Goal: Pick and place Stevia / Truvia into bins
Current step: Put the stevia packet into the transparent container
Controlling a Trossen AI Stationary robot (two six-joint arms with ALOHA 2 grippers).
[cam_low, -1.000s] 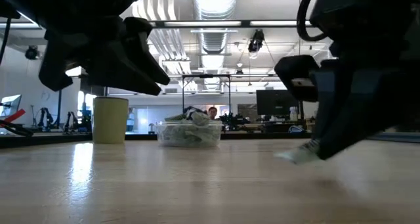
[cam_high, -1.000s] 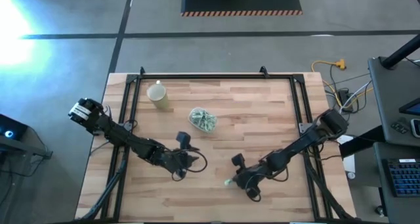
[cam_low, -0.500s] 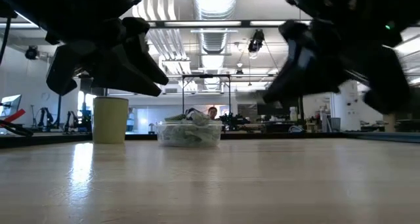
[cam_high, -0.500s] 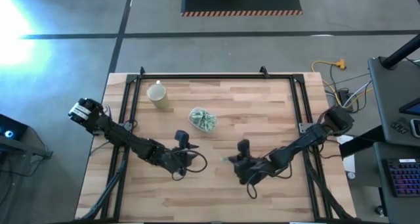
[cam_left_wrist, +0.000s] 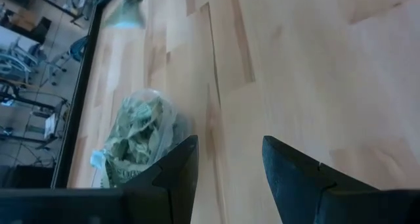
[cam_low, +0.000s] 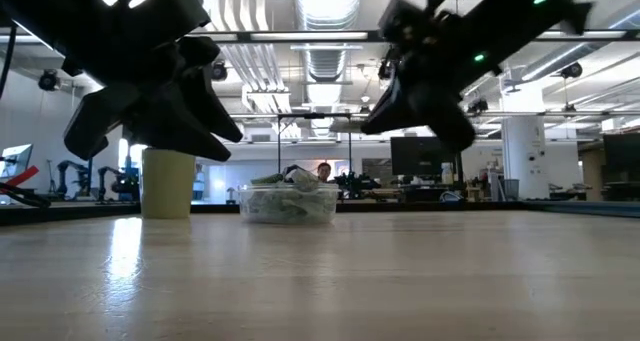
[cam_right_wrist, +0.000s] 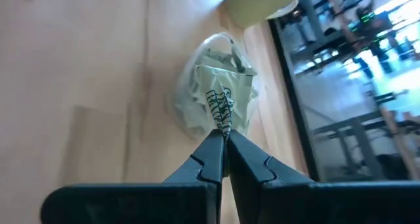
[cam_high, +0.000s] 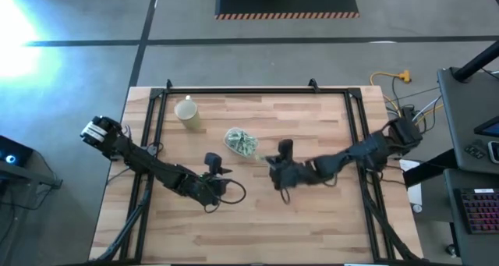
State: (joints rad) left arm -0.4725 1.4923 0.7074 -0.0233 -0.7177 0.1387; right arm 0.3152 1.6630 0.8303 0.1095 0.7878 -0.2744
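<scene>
High view gives us a pale wooden butcher-block table framed by black rails, standing on grey concrete floor with a hazard-striped mat at twelve o'clock and a desk with cables at three o'clock. The clear tub, heaped with green-and-white sachets, sits a little toward eleven o'clock of the table's middle; a pale yellow cup stands farther out at ten o'clock, well apart from it. Our right gripper hangs just beside the tub at its four o'clock side, fingers clenched on one sachet, which the right wrist view shows pinched upright at the tips in front of the tub. Our left gripper waits near seven o'clock of the tub, fingers parted and empty. The whole six o'clock half of the wood lies bare. In the low view a workshop with ceiling ducts and monitors opens beyond the far edge.
</scene>
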